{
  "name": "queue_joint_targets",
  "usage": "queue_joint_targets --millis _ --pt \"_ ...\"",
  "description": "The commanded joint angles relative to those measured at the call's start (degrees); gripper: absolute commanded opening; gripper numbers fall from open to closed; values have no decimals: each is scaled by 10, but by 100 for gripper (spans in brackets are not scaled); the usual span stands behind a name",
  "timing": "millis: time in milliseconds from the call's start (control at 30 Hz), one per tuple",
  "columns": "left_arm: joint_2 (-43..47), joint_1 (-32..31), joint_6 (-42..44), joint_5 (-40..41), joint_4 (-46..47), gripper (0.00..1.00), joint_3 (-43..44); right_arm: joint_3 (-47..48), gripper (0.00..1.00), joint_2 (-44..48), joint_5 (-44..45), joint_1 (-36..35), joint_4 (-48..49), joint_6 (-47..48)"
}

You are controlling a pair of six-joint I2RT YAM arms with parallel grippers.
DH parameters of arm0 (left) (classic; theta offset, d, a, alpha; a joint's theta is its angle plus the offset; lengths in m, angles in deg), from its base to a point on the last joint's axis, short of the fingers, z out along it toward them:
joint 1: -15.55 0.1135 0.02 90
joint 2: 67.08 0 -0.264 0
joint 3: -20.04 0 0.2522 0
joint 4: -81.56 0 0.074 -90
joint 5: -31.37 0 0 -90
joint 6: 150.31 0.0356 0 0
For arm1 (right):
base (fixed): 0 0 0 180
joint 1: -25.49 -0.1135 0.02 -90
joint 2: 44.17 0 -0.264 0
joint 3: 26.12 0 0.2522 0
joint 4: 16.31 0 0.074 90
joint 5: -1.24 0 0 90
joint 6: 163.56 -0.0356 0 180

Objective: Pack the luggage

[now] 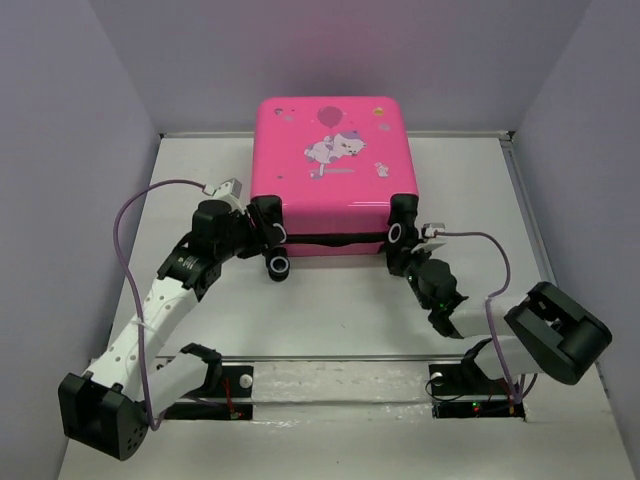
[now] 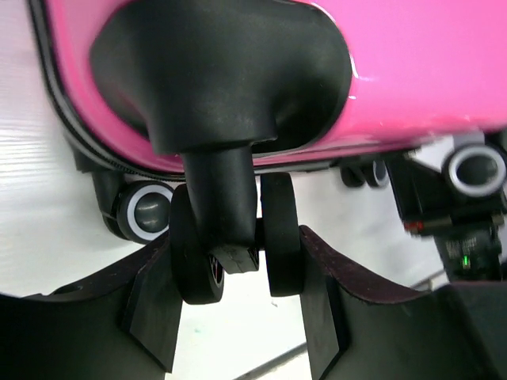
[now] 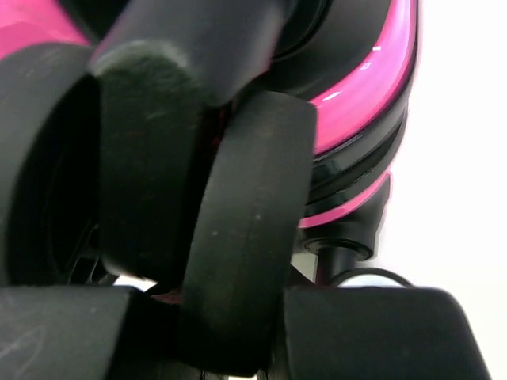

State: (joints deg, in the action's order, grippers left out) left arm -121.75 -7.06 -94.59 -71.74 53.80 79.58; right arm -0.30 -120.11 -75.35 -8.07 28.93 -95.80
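Note:
The luggage (image 1: 330, 160) is a bright pink hard-shell case lying flat and closed at the back of the table, its cartoon print facing up. At its near left corner, my left gripper (image 1: 268, 230) has its jaws pressed on both sides of a black double caster wheel (image 2: 279, 237); the left gripper (image 2: 238, 277) pads touch the two wheel discs. My right gripper (image 1: 400, 248) is at the near right corner. In the right wrist view the right gripper (image 3: 234, 317) is shut on one disc of a black caster wheel (image 3: 245, 229).
Another caster with a white ring (image 1: 277, 266) sticks out below the left corner, and one more (image 1: 396, 232) at the right corner. Grey walls (image 1: 60, 150) enclose the white table (image 1: 330, 310) on the left, right and back. Cables loop from both wrists.

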Motion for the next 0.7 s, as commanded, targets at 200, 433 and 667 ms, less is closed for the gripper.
queue_joint_targets --millis 200,433,667 --pt "-25 -105 -73 -86 281 6 60 172 7 -237 169 -313 115 27" --pt "8 -117 -46 -22 246 6 61 97 7 -101 275 -312 113 90" --pt "-5 -125 -78 -59 295 6 36 151 7 -114 101 -299 72 56"
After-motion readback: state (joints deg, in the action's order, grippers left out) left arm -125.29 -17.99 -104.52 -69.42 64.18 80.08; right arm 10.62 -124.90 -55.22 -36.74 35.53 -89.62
